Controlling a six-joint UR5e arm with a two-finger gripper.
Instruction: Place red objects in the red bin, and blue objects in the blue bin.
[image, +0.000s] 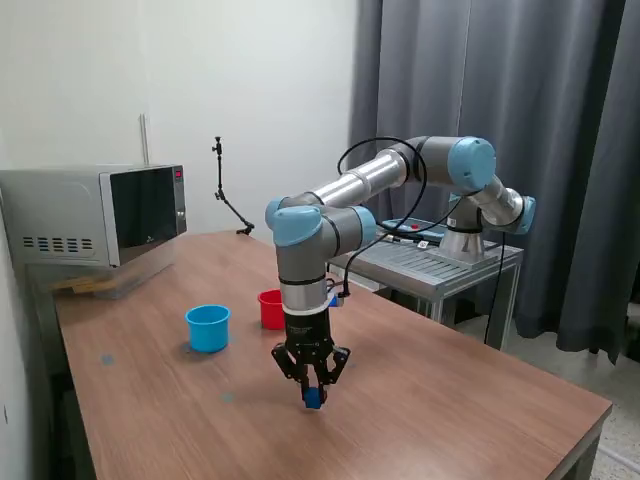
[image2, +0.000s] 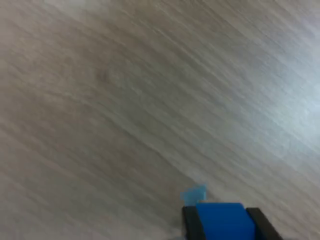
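Note:
My gripper (image: 313, 397) points straight down over the wooden table (image: 450, 400) and is shut on a small dark blue cube (image: 313, 398). In the wrist view that blue cube (image2: 225, 221) sits squeezed between the two black fingers (image2: 189, 222), with blurred wood grain behind it. I cannot tell whether the cube touches the table. The light blue cup (image: 208, 327) stands toward the exterior view's left of the gripper. The red cup (image: 270, 309) stands just behind the gripper, partly hidden by the arm. No red cube shows in either view.
A microwave (image: 95, 215) stands at the table's back on the exterior view's left. A metal stand (image: 440, 265) carrying the arm's base is behind the table on the right. Dark curtains (image: 560, 120) hang behind.

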